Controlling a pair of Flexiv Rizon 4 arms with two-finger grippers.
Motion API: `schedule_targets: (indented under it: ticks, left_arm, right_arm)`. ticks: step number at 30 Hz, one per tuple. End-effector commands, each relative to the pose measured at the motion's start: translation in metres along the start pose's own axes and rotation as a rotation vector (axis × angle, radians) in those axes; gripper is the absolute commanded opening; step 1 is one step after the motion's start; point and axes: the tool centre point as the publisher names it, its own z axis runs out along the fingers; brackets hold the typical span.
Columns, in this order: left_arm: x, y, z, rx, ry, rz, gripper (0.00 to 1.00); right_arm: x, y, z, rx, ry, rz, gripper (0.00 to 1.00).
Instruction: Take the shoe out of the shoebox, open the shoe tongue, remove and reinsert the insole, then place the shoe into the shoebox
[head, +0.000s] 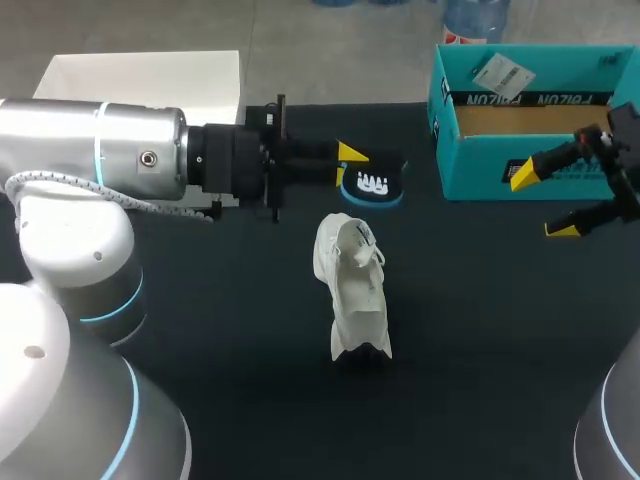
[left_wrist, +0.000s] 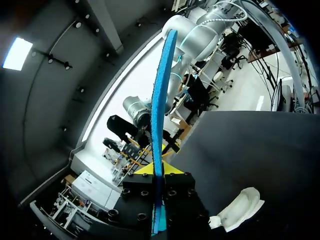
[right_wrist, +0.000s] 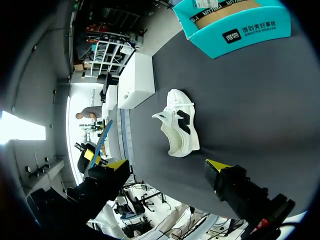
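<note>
Inventory, as I read it from the console:

1. Shoe (head: 352, 285): white, out of the box, standing on its sole mid-tabletop (head: 480, 330), well apart from both arms. The opening looks loose. I judge it waits there, within reach of both arms, for the insole to go back in.

2. Insole (head: 375, 185): black and blue, out of the shoe and pinched at one end in my left end effector (head: 348, 168). The left wrist view shows it edge-on, running straight out from between the closed yellow tips. It is held off the tabletop, beyond the shoe. I take this to be the removed half of the insole step.

3. Right end effector (head: 542, 203): fingers spread wide, holding nothing, just in front of the shoebox. I judge it is parked there to steady the shoe or lift it later.

4. Shoebox (head: 500, 170): teal, lidless, at the far right of the tabletop, with only its cardboard floor showing inside. It stands ready to receive the shoe.

5. Print: the shoebox has white lettering on its inner wall and a dark panel with characters on its outer wall. A paper tag (head: 497, 72) lies on the rim. The insole has a white mark on it. I do not transcribe any of it.
</note>
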Motion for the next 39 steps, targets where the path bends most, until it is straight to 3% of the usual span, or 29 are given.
schedule_targets:
  ticks: [1,9,25,39]
  left_arm:
    - [0.016,0.0,-0.011,0.004,0.026,-0.044,0.0]
    - [0.057,0.002,-0.005,0.031,0.063,-0.123,0.0]
    - [0.112,0.011,-0.016,-0.04,0.115,-0.315,0.0]
    - [0.116,0.013,-0.014,-0.056,0.109,-0.271,0.0]
  right_arm:
    - [0.0,-0.001,0.0,-0.002,-0.002,0.002,1.0]
    - [0.0,-0.001,0.0,-0.002,-0.002,0.002,1.0]
    - [0.0,-0.001,0.0,-0.002,-0.002,0.002,1.0]
    - [0.0,-0.001,0.0,-0.002,-0.002,0.002,1.0]
